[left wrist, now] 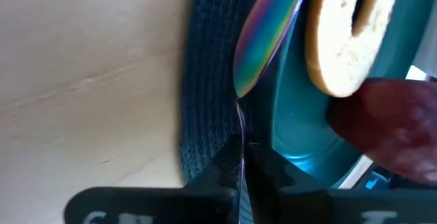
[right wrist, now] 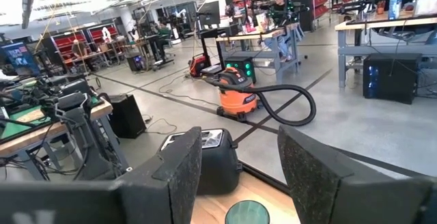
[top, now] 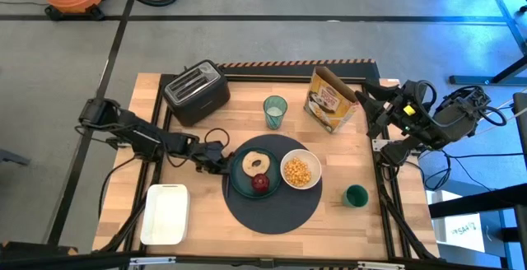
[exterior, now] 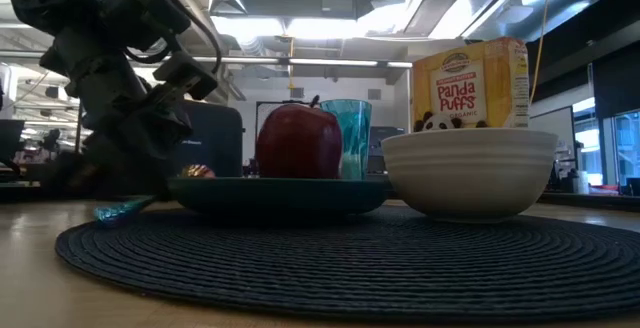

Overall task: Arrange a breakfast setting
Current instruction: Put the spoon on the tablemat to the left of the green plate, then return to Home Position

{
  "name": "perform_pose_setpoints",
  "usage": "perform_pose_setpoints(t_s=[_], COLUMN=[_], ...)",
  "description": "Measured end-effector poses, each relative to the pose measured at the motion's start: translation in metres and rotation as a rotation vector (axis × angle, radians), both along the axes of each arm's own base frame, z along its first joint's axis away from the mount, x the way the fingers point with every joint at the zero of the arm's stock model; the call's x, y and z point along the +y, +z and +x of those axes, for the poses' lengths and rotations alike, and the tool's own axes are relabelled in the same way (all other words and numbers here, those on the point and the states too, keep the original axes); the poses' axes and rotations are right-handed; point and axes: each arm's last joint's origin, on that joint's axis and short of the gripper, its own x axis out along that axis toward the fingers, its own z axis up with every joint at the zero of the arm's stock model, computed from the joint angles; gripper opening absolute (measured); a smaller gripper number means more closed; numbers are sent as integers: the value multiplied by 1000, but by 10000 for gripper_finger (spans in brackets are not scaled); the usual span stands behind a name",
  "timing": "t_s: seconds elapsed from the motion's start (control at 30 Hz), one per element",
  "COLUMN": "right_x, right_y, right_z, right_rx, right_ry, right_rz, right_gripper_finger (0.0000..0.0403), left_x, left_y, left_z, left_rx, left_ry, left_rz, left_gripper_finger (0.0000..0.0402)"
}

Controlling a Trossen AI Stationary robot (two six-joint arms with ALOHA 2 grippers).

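A round dark-blue mat lies at the table's middle. On it stand a teal plate with a bagel and a red fruit, and a white bowl of yellow cereal. A dark-green mug stands on the wood to the mat's right. My left gripper is at the plate's left rim, shut on an iridescent teal utensil. My right gripper is open and empty, raised at the table's far right. My left gripper pinches the utensil's thin handle between its two fingers, the handle seen edge-on. The fingers come steeply down from the table's left and lie along the utensil. Its spoon end points ahead over the mat's edge, beside the plate's left rim.
A black toaster stands at the far left, a teal cup behind the mat, and a cereal box at the far right. A white rectangular tray lies at the near left. Bare wood shows on both sides of the mat.
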Motion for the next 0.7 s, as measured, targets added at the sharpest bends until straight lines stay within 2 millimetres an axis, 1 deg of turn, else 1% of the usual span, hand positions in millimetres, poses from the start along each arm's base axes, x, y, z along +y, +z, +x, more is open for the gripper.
perform_pose_setpoints(t_s=[0.1,0.3,0.43,0.53,0.7], right_x=[0,0,-2,-6,-16], right_y=[0,-1,-1,0,-7], right_z=[0,0,-2,-9,-26], right_rx=[1,6,13,8,51], right_ry=[0,0,12,54,157], right_rz=[-1,-4,-7,11,57], right_gripper_finger=[182,182,182,182,182], left_x=[-1,-1,-2,-2,-1], left_y=[0,0,6,16,47], left_z=[1,1,0,-2,-9], left_rx=[-9,-7,-33,-81,-240], left_ry=[-4,-15,-34,-54,-73], left_rz=[-2,-16,-38,-48,-53], left_gripper_finger=[16,56,81,90,91])
